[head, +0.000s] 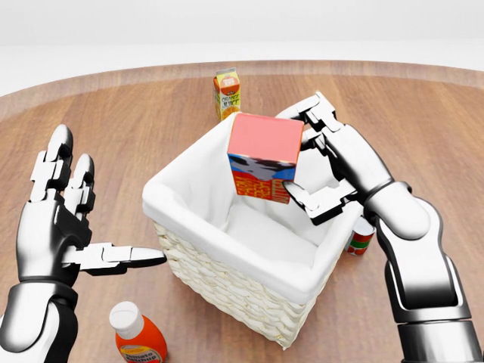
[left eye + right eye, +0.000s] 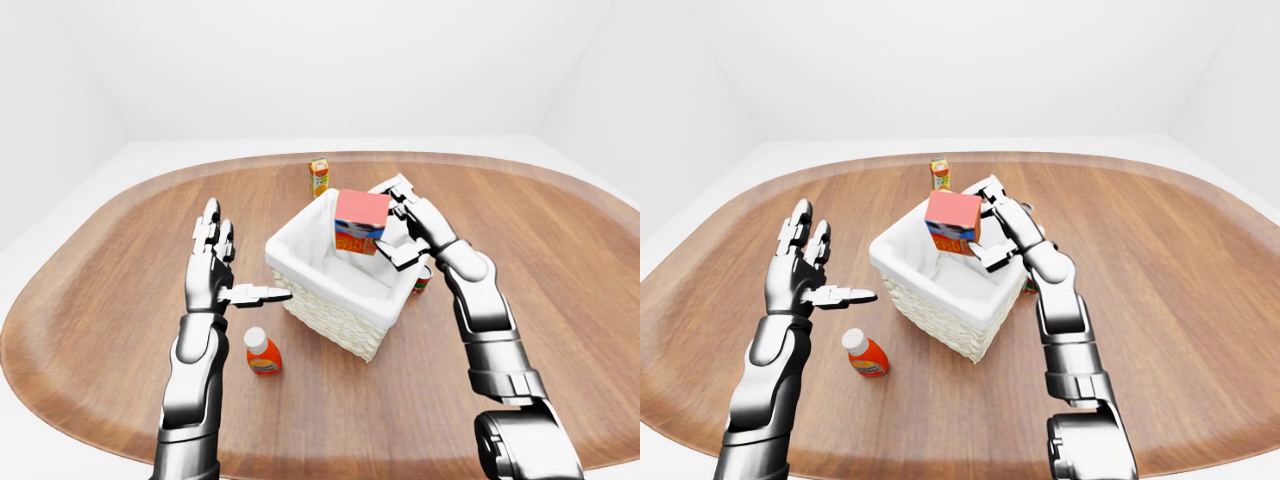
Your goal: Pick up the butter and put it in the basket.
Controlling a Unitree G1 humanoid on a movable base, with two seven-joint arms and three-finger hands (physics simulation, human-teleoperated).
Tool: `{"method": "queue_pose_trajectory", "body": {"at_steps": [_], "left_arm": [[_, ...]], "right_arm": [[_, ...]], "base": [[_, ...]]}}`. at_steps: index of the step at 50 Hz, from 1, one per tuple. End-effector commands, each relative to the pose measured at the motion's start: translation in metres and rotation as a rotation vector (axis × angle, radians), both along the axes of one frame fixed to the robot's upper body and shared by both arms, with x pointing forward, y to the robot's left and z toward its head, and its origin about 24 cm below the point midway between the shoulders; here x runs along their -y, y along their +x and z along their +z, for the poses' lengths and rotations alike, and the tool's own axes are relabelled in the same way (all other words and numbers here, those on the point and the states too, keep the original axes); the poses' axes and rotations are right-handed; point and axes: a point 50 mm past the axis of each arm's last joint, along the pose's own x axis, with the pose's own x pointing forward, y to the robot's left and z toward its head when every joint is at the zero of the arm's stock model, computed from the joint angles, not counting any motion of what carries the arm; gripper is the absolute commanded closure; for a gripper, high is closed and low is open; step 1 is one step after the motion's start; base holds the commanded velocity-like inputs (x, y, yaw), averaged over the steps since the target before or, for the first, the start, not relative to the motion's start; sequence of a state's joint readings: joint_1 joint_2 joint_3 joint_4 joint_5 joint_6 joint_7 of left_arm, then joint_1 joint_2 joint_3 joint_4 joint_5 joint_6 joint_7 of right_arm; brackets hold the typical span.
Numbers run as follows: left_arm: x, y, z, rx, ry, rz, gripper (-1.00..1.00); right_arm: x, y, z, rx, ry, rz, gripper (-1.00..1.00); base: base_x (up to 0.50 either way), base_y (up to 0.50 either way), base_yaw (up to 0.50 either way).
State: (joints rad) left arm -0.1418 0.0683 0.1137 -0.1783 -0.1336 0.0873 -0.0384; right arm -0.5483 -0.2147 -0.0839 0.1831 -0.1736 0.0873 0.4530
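right hand (image 1: 306,162): its fingers are closed around the butter box, with two fingers on the box's top right edge and the thumb under its lower right corner.
butter box (image 1: 263,156): a box with a pink top and a red and blue picture on its side. It is tilted and held up in the air over the open basket, near the basket's top right side. It is not touching the basket's cloth.
basket (image 1: 227,280): a woven white basket with a white cloth inside. It sits on the desk, and it is the landmark for everything else here.
left hand (image 1: 72,227): open wide and holding nothing, with fingers pointing up and the thumb pointing at the basket. It is left of the basket and not touching it.
ketchup bottle (image 1: 136,336): standing on the desk, below and left of the basket.
orange juice carton (image 1: 226,93): standing up above the basket.
small can (image 1: 361,234): just right of the basket, partly hidden by the right arm.
desk (image 2: 90,300): round and brown wood.
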Motion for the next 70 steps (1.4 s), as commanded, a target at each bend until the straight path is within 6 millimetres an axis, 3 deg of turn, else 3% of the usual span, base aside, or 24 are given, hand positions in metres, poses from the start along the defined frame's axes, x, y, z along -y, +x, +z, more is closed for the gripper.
{"method": "queue_pose_trajectory", "body": {"at_steps": [1, 20, 42, 44, 46, 48, 50, 52, 55, 70], "left_arm": [[0.0, 0.0, 0.0, -0.002, 0.0, 0.0, -1.0], [-0.001, 0.001, -0.001, -0.004, -0.002, 0.001, -1.0], [0.0, 0.0, -0.003, -0.011, -0.001, 0.0, -1.0], [0.0, 0.0, -0.003, -0.011, -0.002, 0.001, -1.0], [0.0, 0.0, -0.003, -0.011, -0.002, 0.0, -1.0], [0.0, 0.0, -0.003, -0.011, -0.002, 0.001, -1.0], [0.0, 0.0, -0.002, -0.01, -0.002, 0.001, -1.0], [0.0, 0.0, -0.002, -0.01, -0.002, 0.001, -1.0], [0.0, 0.0, -0.002, -0.009, -0.003, 0.001, -1.0], [0.0, 0.001, 0.0, -0.002, -0.002, 0.0, -1.0]], "right_arm": [[0.0, -0.001, 0.0, 0.002, 0.065, -0.002, 1.0], [0.002, -0.001, -0.016, -0.056, 0.04, -0.016, 1.0], [0.004, 0.001, -0.021, -0.064, 0.026, -0.029, 1.0], [0.004, 0.0, -0.023, -0.082, 0.021, -0.023, 0.84], [0.004, 0.001, -0.024, -0.077, 0.016, -0.029, 0.54], [0.005, 0.001, -0.025, -0.078, 0.014, -0.031, 0.41], [0.004, 0.001, -0.025, -0.078, 0.01, -0.034, -0.07], [0.005, 0.002, -0.024, -0.077, 0.009, -0.037, -0.3], [0.005, 0.002, -0.025, -0.078, 0.005, -0.039, -1.0], [0.007, 0.003, -0.015, -0.047, 0.006, -0.04, -1.0]], "base": [[0.0, 0.0, 0.0], [0.0, 0.0, 0.0], [0.0, 0.0, 0.0], [0.0, 0.0, 0.0], [0.0, 0.0, 0.0], [0.0, 0.0, 0.0], [0.0, 0.0, 0.0], [0.0, 0.0, 0.0], [0.0, 0.0, 0.0], [0.0, 0.0, 0.0]]}}
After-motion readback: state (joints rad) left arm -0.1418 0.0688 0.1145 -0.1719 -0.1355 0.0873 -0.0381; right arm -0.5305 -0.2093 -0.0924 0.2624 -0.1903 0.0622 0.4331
